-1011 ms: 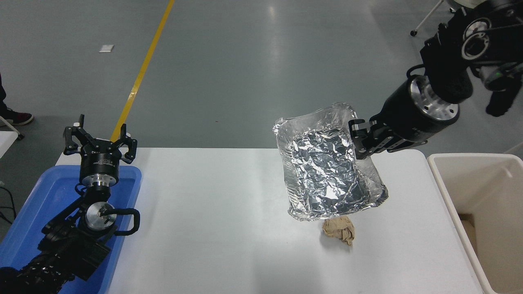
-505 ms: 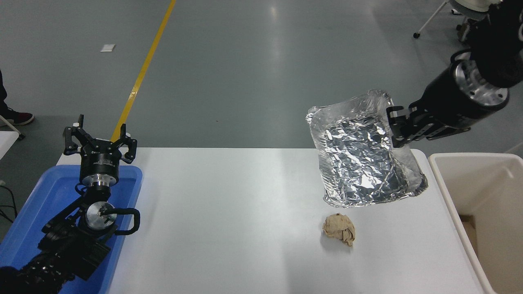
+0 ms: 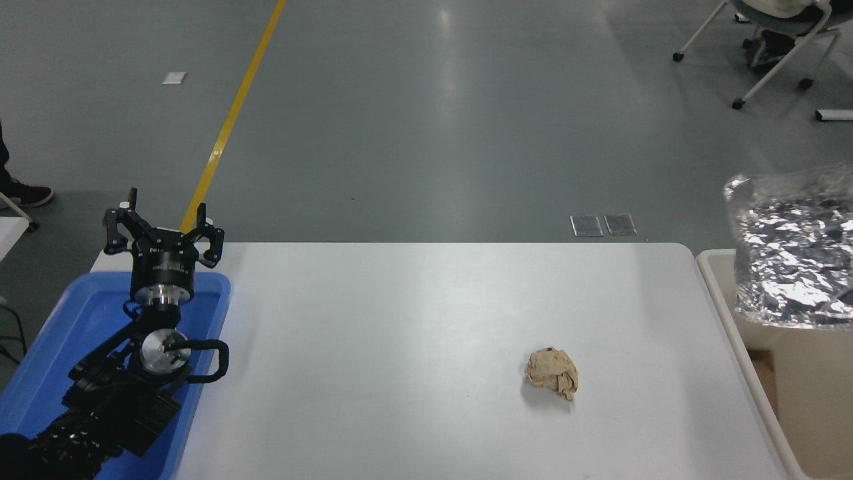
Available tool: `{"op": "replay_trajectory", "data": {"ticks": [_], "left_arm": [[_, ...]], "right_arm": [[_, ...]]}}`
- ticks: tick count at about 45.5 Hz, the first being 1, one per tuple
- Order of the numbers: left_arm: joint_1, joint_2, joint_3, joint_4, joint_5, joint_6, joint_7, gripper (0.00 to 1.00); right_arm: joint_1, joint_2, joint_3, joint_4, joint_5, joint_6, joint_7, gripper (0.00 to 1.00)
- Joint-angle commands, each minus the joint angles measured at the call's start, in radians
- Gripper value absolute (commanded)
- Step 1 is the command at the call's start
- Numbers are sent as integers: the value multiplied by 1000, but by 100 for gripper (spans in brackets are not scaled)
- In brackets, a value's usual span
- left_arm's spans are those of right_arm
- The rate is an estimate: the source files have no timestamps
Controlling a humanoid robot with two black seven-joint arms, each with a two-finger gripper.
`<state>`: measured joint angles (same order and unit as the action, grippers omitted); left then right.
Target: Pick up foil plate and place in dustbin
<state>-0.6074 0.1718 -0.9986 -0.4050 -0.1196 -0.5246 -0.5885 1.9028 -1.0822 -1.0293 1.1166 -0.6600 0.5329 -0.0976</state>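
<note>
The foil plate [image 3: 793, 253], a crinkled shiny silver tray, hangs in the air at the picture's right edge, tilted, over the cream dustbin [image 3: 810, 393]. Its right side is cut off by the picture's edge. The right arm and its gripper are out of view beyond that edge, so what holds the plate does not show. My left gripper [image 3: 162, 230] is parked at the lower left over the blue tray, open and empty.
A small crumpled brown paper ball [image 3: 552, 373] lies on the white table [image 3: 413, 347], right of the middle. A shallow blue tray [image 3: 73, 327] sits at the table's left end under the left arm. A shoe and office chair legs show on the floor beyond.
The right arm has carried the foil plate rightward from over the table to over the dustbin and has left the picture. The left arm and the paper ball have not moved.
</note>
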Motion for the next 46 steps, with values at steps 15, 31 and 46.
{"op": "replay_trajectory", "data": {"ticks": [15,31,46], "left_arm": [[0,0,0,0,-2,0,-1,99],[0,0,0,0,-2,0,-1,99],[0,0,0,0,-2,0,-1,99]], "right_arm": [[-968,226,367,-547,175,-476,-4,0],[-1116,413,390,-672,304,-570,-48,0],[-1177,475,383,-756,255,-608,-45,29]]}}
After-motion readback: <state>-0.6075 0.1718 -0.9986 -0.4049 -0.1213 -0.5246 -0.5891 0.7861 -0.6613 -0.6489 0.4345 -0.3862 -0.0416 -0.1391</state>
